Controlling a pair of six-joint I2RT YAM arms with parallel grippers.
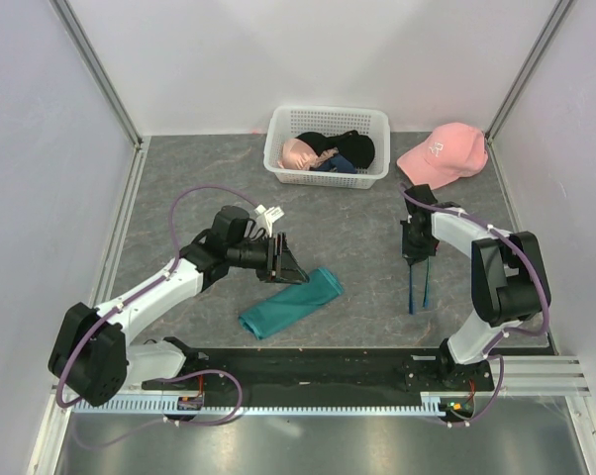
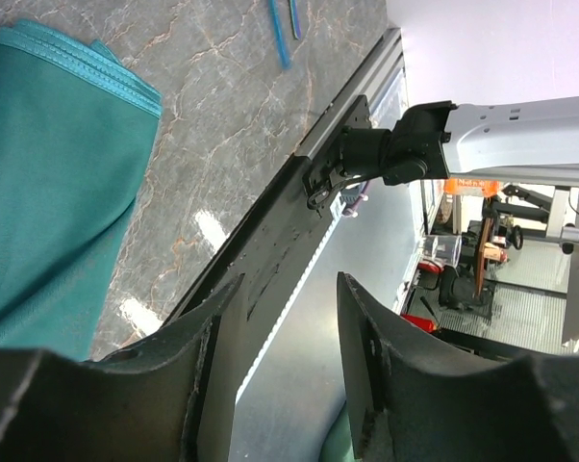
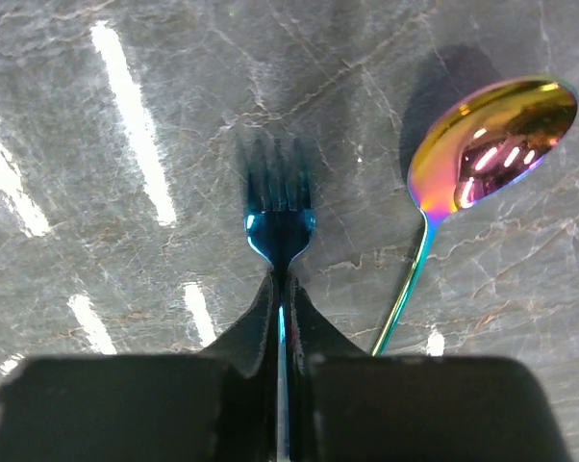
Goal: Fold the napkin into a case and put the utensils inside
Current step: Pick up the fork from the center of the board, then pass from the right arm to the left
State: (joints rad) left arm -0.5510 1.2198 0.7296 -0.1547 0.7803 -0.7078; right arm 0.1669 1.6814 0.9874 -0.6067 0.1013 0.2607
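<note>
White panels are set around a grey marbled table (image 1: pixel 357 242). Near its middle, towards the near edge, the teal-green cloth napkin (image 1: pixel 291 302) is laid as a folded, layered strip. Being soft and limp, it is best taken at a hemmed corner. Just beside it the left claw (image 1: pixel 281 259) is held half open and empty. Towards the right edge the blue glossy fork (image 3: pixel 278 219), thin, stiff and probably slippery, is pinched at its neck by the narrowly closed right claw (image 3: pixel 282 289). The iridescent round-bowled spoon (image 3: pixel 490 130) is seen just beside it.
</note>
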